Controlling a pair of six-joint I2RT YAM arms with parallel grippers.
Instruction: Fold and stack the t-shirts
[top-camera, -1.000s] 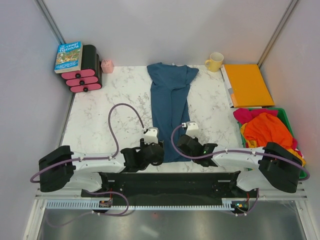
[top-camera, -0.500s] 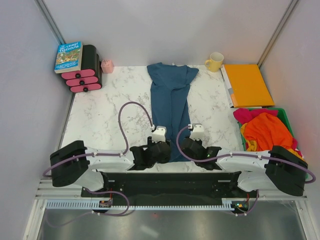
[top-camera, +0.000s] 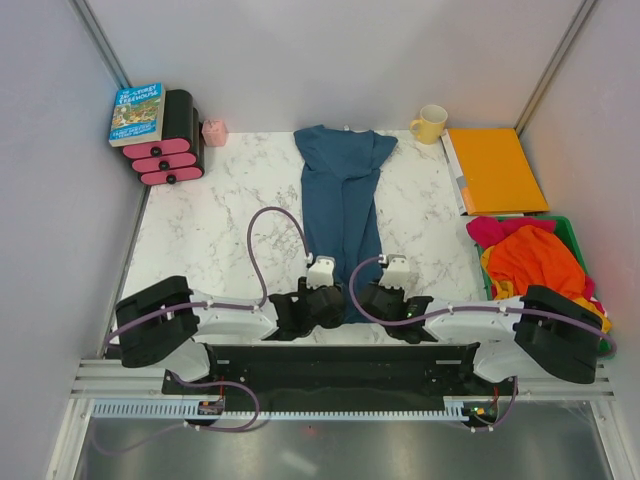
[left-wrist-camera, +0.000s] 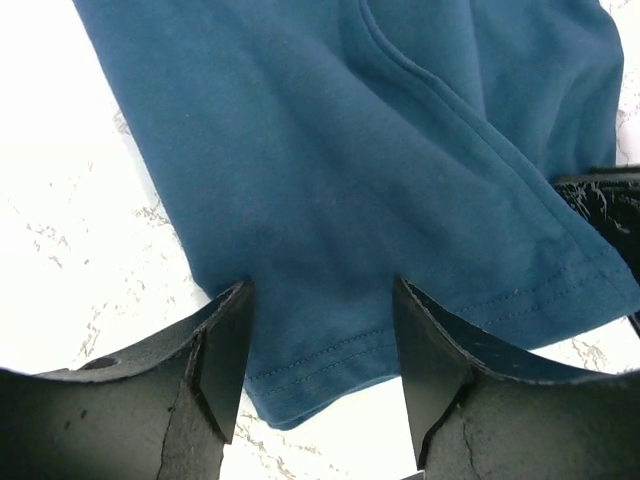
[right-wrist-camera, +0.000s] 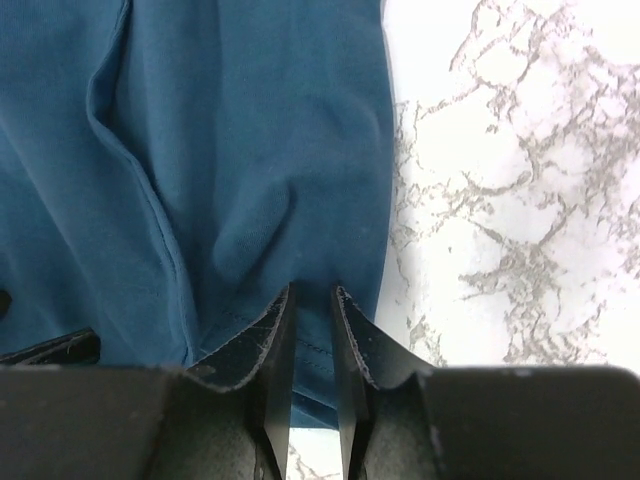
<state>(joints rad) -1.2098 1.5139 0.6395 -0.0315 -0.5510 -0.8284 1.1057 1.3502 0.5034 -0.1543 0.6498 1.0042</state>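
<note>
The right gripper (right-wrist-camera: 312, 335) was narrowed to a slim slot, pinching a small pucker of the teal-blue t-shirt (right-wrist-camera: 230, 160) at its near hem, close to the shirt's right edge. The left gripper (left-wrist-camera: 320, 365) stood wide, its two fingers (left-wrist-camera: 215, 365) straddling the hem's left corner, with cloth lying flat between them and not gripped.

In the top view both arms lay low and stretched inward from their bases, elbows out, with the wrists side by side at the shirt's near end and pointing away from the bases.

The shirt lay as a long, narrow folded strip down the middle of the marble table (top-camera: 210, 220), collar end at the far edge and hem near the front edge. Bare marble showed on both sides of it. At the right edge, a green bin (top-camera: 572, 226) held the orange t-shirt (top-camera: 530, 262) and the magenta-pink t-shirt (top-camera: 487, 230). Beyond it lay an orange folder (top-camera: 493, 170), with a yellow mug (top-camera: 430, 123) beside it. A book (top-camera: 137, 112) sat at the far left corner.
</note>
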